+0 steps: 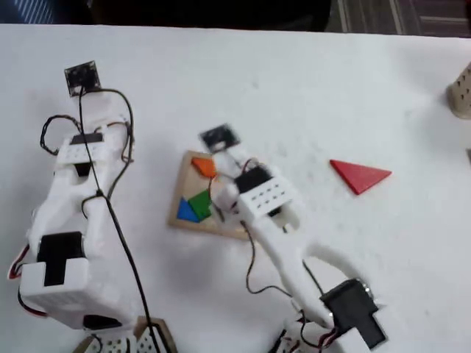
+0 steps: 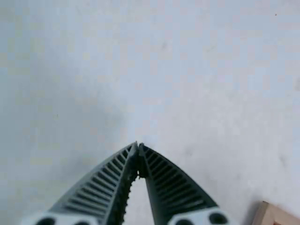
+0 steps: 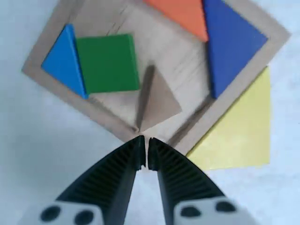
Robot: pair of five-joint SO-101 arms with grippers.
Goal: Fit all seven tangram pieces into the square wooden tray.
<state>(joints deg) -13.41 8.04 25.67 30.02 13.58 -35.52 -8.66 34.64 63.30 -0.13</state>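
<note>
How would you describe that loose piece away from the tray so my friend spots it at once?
Start at the square wooden tray mid-table. To its right in the high view, a flat red triangle lies alone on bare white tabletop. It is the only red piece; the orange piece, green piece and blue piece sit in the tray.

White table (image 1: 309,88) bears wooden tray (image 1: 175,209), red triangle (image 1: 360,176), yellow piece (image 3: 239,126).

The left gripper (image 2: 138,149) and right gripper (image 3: 145,143) are closed, both pointing downward.
</note>
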